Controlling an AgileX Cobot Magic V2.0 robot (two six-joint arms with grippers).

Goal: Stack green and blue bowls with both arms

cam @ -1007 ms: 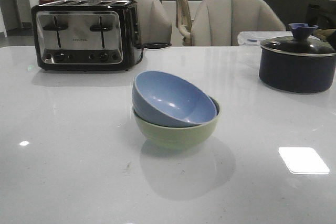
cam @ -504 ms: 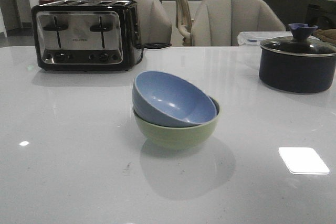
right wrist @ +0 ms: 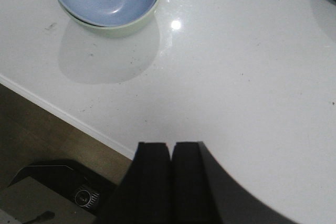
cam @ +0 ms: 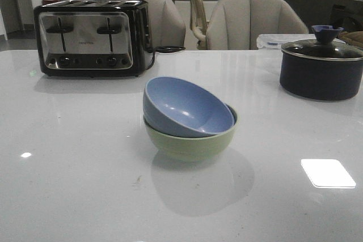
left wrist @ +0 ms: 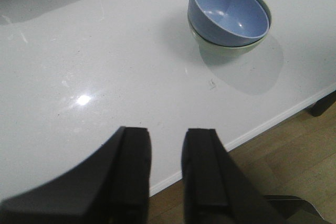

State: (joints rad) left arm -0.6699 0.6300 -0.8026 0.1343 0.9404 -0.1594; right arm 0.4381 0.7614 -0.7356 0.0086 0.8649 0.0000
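Green bowl interior hidden by blue bowl; blue bowl's far rim cropped in right wrist view.

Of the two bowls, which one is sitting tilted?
The blue bowl: it rests inside the green bowl and leans to one side, its rim slanted. The green bowl stands level on the table.

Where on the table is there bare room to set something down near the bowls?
Bare tabletop runs wide between the stacked blue bowl and green bowl and the near edge, on both sides. There is also a gap between the bowls and the toaster. The far right is taken by the lidded pot.
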